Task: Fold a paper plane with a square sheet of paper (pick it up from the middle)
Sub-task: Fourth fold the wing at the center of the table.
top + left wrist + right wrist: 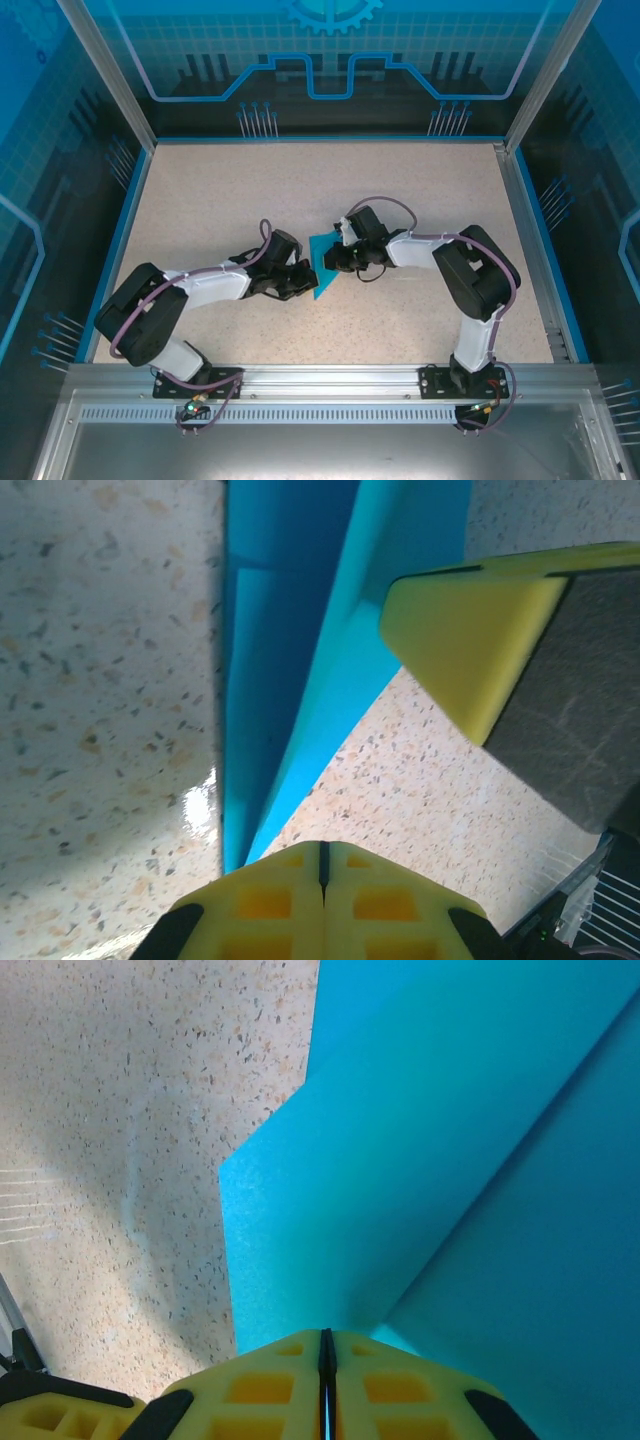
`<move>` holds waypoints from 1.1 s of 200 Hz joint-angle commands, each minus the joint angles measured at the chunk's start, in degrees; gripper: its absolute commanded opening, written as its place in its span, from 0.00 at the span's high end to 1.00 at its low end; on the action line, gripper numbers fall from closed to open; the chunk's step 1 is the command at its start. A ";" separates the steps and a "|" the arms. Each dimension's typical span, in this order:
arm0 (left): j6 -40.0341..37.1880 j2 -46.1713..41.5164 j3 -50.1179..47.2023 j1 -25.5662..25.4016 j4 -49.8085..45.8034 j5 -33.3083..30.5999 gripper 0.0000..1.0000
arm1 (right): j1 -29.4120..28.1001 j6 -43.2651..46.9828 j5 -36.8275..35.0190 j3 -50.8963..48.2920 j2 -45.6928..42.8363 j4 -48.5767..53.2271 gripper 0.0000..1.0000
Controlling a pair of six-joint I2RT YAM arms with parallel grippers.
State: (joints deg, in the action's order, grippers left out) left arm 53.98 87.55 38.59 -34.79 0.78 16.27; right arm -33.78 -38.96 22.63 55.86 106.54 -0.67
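Note:
The teal-blue sheet of paper (321,268) is folded into a narrow pointed paper plane shape with sharp creases and lies mid-table between the two grippers. My right gripper (334,261) is slightly open at its edge: a thin teal line shows between the yellow jaws (325,1336), and the paper (430,1160) rises ahead of them. My left gripper (303,283) is shut with nothing visible between its jaws (322,847). The paper's pointed end (285,680) lies just on the near side of them. One yellow right fingertip (460,640) rests by the paper's far side.
The speckled beige table (300,190) is ringed by a blue rim and clear blue walls (330,60). An aluminium rail (330,380) carrying both arm bases runs along the near edge. Both arms reach inward, elbows out to the sides.

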 commanded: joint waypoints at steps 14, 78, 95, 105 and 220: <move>-0.13 2.56 2.29 -0.03 1.60 -0.93 0.97 | -0.93 0.34 1.85 -0.44 -2.41 -0.92 0.89; -1.41 7.07 3.58 -0.02 0.75 -4.29 1.00 | -1.64 1.12 3.40 2.39 1.88 0.21 0.89; -1.24 7.72 3.11 0.06 0.38 -4.20 1.00 | -1.81 1.67 3.36 3.35 3.04 0.99 0.89; -1.17 7.81 2.66 0.01 -0.02 -4.06 1.00 | -1.82 1.98 3.30 4.04 3.94 1.57 0.90; -2.86 10.08 2.29 -0.19 -12.20 -3.51 1.00 | 4.96 3.98 -0.42 12.73 12.14 6.12 0.90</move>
State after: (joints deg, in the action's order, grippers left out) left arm 53.08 95.20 42.13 -34.72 -1.23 13.08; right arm -32.86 -36.34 26.46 65.28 115.48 4.12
